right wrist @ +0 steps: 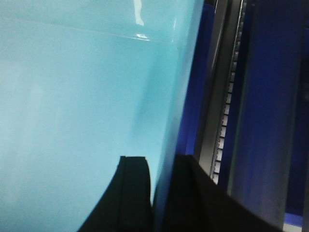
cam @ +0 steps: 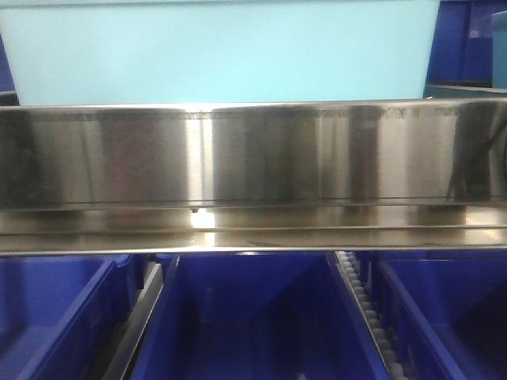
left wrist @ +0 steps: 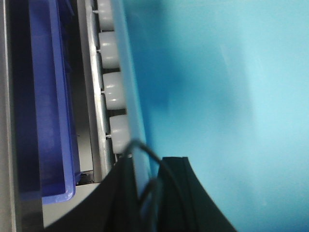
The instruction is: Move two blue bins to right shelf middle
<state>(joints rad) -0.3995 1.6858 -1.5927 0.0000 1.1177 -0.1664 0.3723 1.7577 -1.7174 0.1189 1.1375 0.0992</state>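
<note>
Nearest each wrist camera, left gripper (left wrist: 145,166) and right gripper (right wrist: 161,162) clamp opposite walls of the pale blue bin (right wrist: 72,96), white rollers (left wrist: 110,48) beside the left; only the front view shows it above the steel shelf rail (cam: 253,154) and dark blue crates (cam: 245,317)

Landmark: a steel shelf beam (cam: 253,158), a brushed band running level across the whole front view.
Light: soft upright glints along the beam, brightest just left of its centre.
Directly under the beam: a narrower steel lip (cam: 253,233), catching one small bright spot.
Below the beam: three dark blue crates side by side, the left crate (cam: 55,317), the middle crate (cam: 253,317) and the right crate (cam: 451,317).
Below the beam, between middle and right crates: a roller track (cam: 368,317) with small white rollers.
Below the beam, between left and middle crates: a plain steel rail (cam: 139,317).
Above the beam, far right: an upper crate (cam: 467,47), also dark blue.
</note>
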